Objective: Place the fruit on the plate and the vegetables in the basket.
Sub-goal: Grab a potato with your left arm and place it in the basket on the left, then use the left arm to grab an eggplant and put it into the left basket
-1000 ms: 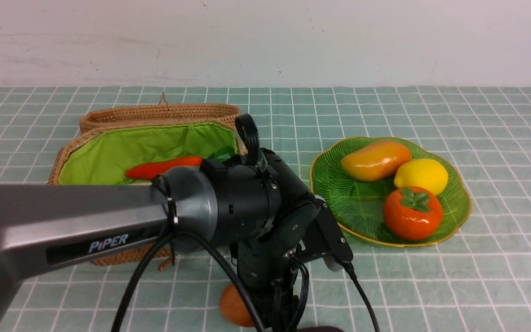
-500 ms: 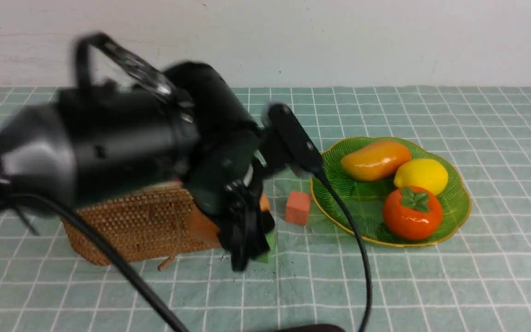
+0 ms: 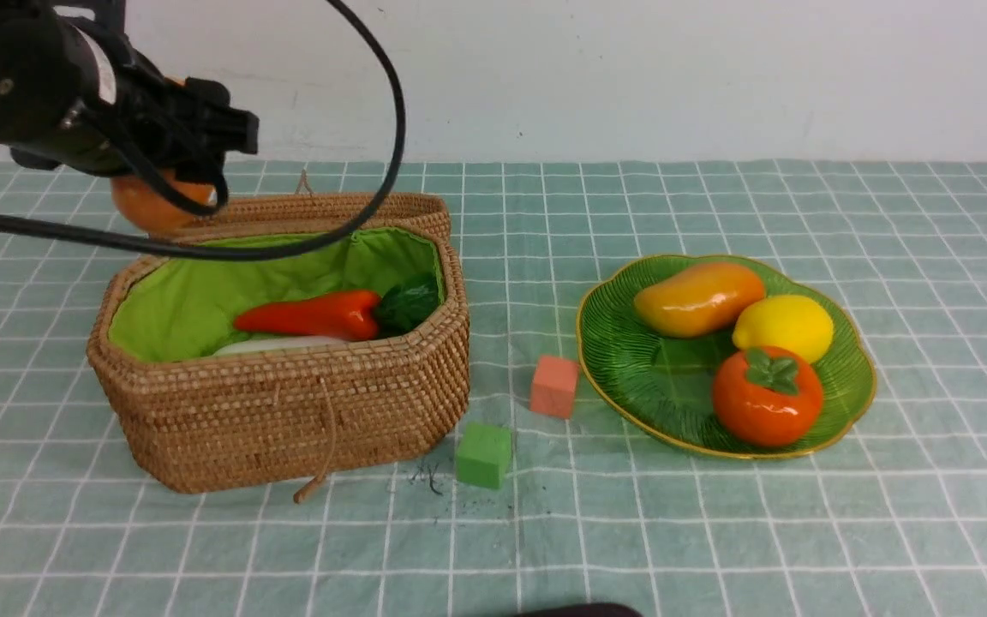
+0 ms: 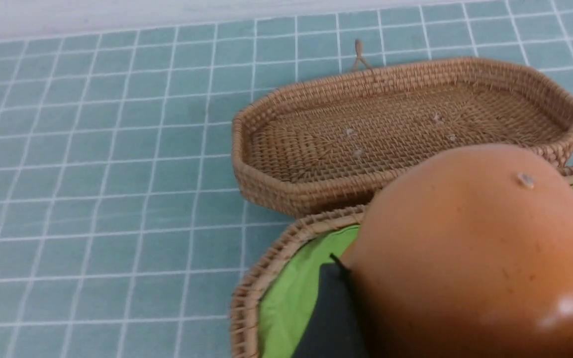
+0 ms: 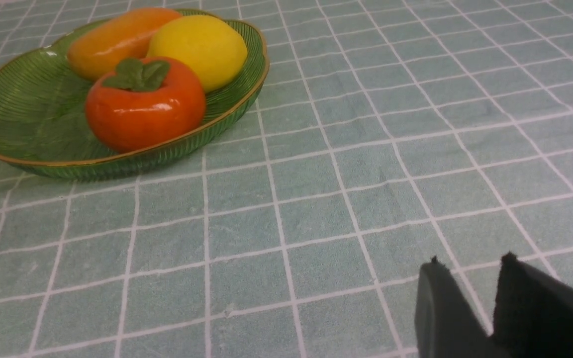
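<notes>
Since a second ago the left end effector has swung from the near desk up to the far left, gripping the potato wide above the basket; glossy, rigid, likely slippery; hold its middle.

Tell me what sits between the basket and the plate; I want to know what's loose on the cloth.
In the front view, two small cubes lie between the basket and the plate: an orange cube close to the plate and a green cube nearer the basket.
</notes>
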Motion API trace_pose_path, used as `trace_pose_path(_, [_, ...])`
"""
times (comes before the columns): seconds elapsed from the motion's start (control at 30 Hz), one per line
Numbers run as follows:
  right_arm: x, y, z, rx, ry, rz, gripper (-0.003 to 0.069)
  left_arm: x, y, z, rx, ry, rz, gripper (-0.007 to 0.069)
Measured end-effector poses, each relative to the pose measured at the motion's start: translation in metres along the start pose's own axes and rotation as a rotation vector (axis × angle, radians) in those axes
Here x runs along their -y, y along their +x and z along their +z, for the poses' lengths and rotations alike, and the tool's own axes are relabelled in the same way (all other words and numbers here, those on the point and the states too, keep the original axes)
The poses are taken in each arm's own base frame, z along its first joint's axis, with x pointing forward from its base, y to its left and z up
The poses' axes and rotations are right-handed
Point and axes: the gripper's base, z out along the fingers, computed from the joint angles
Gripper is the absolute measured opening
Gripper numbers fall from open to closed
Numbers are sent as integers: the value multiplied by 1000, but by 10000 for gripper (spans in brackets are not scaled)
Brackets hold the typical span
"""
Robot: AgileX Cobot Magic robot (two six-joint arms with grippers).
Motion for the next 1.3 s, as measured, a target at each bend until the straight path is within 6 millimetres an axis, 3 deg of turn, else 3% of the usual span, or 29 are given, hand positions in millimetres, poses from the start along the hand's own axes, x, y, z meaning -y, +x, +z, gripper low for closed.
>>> trace_pose_path(0.23, [0,0,0,0,0,0,186,15,25,55,-115,-4,-71,561])
trace_pose_path(0.33, [0,0,0,0,0,0,191,16,32,62,-162,-29,-100,644])
trace_pose_path(0.47, [0,0,0,0,0,0,195,14,33,60,-179,-45,-104,670])
trace_pose_path(0.6, [0,0,0,0,0,0,200,18,28,41,-170,-40,-53,668])
trace_pose_path(0.7, [0,0,0,0,0,0,206,31,21,-1,-148,-3,92,653])
trace_pose_path(0.73, [0,0,0,0,0,0,207,34,20,-6,-148,3,114,650])
trace_pose_path(0.8, [0,0,0,0,0,0,209,46,23,-30,-170,39,205,633])
trace_pose_path(0.83, [0,0,0,0,0,0,211,60,31,-53,-207,96,317,614])
trace_pose_path(0.9, [0,0,0,0,0,0,211,70,39,-64,-234,148,391,601])
trace_pose_path(0.97, [0,0,0,0,0,0,211,101,72,-81,-325,305,571,578])
trace_pose_path(1.07, [0,0,0,0,0,0,213,123,101,-87,-365,424,702,571])
trace_pose_path(1.1, [0,0,0,0,0,0,213,139,122,-89,-365,508,806,570])
trace_pose_path(1.17, [0,0,0,0,0,0,213,149,134,-89,-356,551,867,570])
trace_pose_path(1.23, [0,0,0,0,0,0,215,173,158,-86,-295,643,1016,570])
trace_pose_path(1.3, [0,0,0,0,0,0,218,189,169,-79,-259,683,1073,568])
